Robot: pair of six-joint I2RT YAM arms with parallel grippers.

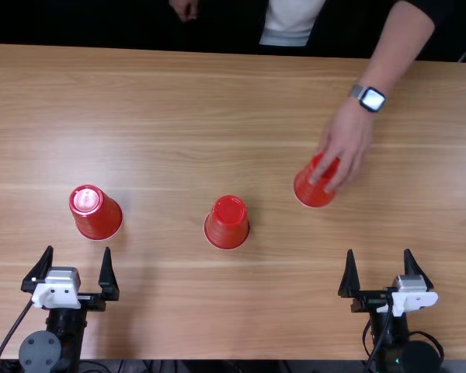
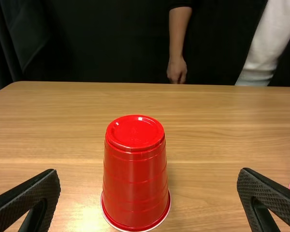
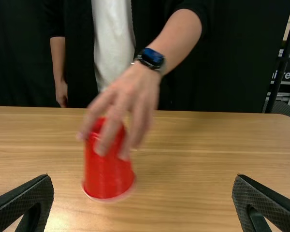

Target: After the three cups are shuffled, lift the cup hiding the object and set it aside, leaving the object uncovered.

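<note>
Our left gripper (image 1: 77,253) and right gripper (image 1: 379,254) stand wide open, empty. A hand (image 1: 343,151) grips the cup (image 1: 314,189) ahead of the right fingers (image 1: 348,273); we should only watch.

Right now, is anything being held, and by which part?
The person's hand grips the right cup around its upturned base. The left gripper and right gripper stand open, empty.
</note>
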